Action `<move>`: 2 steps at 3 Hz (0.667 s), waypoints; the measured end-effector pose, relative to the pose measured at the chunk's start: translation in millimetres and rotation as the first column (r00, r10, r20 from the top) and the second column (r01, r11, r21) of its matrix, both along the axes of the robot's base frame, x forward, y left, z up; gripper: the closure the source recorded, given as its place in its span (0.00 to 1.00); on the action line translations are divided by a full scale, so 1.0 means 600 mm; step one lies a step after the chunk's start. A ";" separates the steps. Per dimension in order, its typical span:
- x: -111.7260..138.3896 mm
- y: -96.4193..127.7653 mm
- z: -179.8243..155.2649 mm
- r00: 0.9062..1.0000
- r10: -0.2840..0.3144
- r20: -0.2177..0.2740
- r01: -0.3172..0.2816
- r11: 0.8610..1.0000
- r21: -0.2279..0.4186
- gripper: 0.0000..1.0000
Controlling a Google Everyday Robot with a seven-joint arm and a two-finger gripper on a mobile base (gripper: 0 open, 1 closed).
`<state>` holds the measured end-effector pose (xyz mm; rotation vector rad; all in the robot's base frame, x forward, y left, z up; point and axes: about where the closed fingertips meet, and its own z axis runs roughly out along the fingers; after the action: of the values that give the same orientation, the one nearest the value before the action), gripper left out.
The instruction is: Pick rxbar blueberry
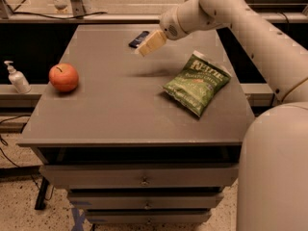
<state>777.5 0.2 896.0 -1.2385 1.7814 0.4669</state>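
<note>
The rxbar blueberry (138, 38) is a small flat dark bar lying near the far edge of the grey table (120, 105), partly hidden behind my gripper. My gripper (147, 46), with pale tan fingers, hangs just above and in front of the bar, reaching in from the right on the white arm (231, 18). It holds nothing that I can see.
A green crinkly chip bag (197, 84) lies on the right side of the table. A red apple (63, 77) sits at the left. A white pump bottle (15, 77) stands on a ledge off the left edge. Drawers are below the tabletop.
</note>
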 end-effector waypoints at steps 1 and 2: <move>0.044 0.019 -0.042 0.998 -0.042 -0.041 0.045 0.996 0.078 0.00; 0.086 0.027 -0.061 0.992 -0.061 -0.110 0.082 0.975 0.204 0.00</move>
<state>828.9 16.2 859.4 -1.0168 1.8053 0.6688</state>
